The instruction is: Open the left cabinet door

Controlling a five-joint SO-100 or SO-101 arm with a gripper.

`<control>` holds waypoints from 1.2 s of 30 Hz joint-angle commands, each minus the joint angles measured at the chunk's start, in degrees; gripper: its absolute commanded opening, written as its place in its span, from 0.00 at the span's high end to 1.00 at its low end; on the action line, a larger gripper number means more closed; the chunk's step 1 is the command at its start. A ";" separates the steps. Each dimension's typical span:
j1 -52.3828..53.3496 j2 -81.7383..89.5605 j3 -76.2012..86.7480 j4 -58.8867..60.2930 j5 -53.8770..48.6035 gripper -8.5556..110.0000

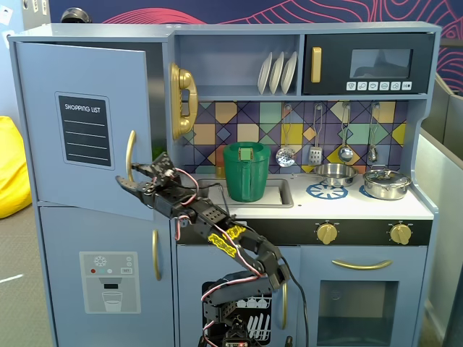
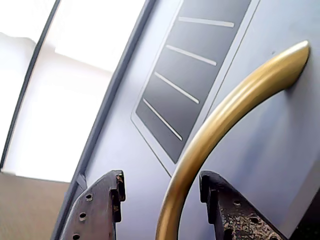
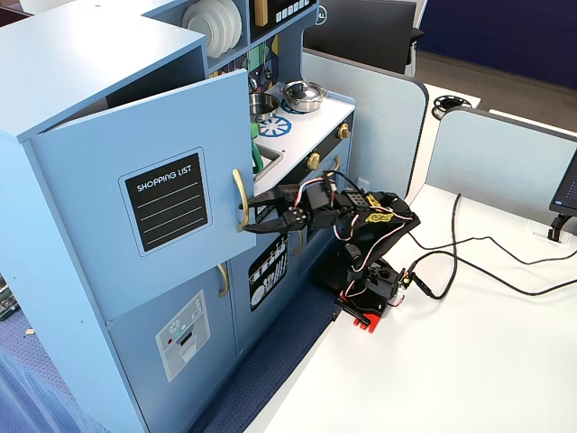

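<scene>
The left cabinet door is pale blue-grey with a black "SHOPPING LIST" panel and a curved gold handle. It stands partly swung out from the cabinet in both fixed views. My gripper is open, with one jaw on each side of the lower part of the handle. In the wrist view the handle runs up between the two black jaws of the gripper, nearer the right one, with gaps on both sides. The chalkboard panel shows behind it.
Below is the blue door with the dispenser panel. A gold toy phone hangs just right of the open door. A green pitcher sits in the sink. My arm's base stands on the white table with cables running right.
</scene>
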State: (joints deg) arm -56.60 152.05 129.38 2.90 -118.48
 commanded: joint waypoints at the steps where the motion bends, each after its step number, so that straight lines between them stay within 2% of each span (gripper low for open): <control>1: 5.80 8.09 1.67 3.08 1.32 0.84; 10: 14.68 18.46 2.99 10.99 5.71 0.85; 17: 20.65 12.39 -0.88 13.36 8.61 0.86; 28: 20.74 -4.66 -2.55 2.20 6.94 0.86; 36: 12.83 -6.68 -5.36 1.76 6.15 0.79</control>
State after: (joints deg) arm -39.20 145.37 129.46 6.06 -111.53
